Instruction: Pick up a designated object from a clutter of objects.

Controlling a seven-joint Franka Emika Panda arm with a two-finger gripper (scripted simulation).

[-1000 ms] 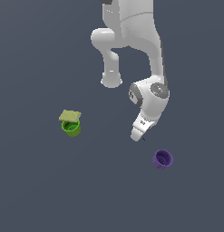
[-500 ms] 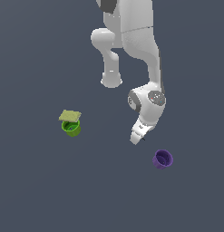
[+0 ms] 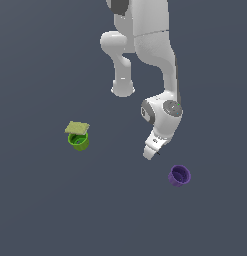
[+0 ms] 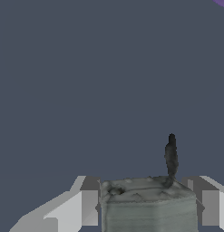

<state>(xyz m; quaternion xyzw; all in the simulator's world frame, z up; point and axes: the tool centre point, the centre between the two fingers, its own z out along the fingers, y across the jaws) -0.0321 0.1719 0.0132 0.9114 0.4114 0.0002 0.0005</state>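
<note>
Claw (image 4: 147, 204) is clamping the grey blocky item (image 4: 148, 206) between its two fingers (image 4: 81, 206), one on each side, touching the block's side faces. Item is box-shaped w/ a rough, mottled grey texture, and a thin dark blue-black stem (image 4: 171, 156) is standing up from near one top corner. Fingers are looking flat-faced, pale grey, w/ darker upper parts.

In the exterior view the claw (image 3: 151, 151) is hanging at the end of the glossy white arm (image 3: 157, 55), tilted, over the plain dark grey tabletop (image 3: 40, 210); the item is too small to make out there, only a small dark mark next to the fingertips. I cannot tell if it is touching the tabletop or not.

Purple cup (image 3: 179, 175) is sitting near the claw, toward the exterior view's right and lower, round w/ an open mouth, not touching the claw. Green cup (image 3: 78, 141) is well apart at the exterior view's left, also round and open. Flat tan-green square pad (image 3: 77, 128) is touching the green cup's far rim, approx. leaning on it.
</note>
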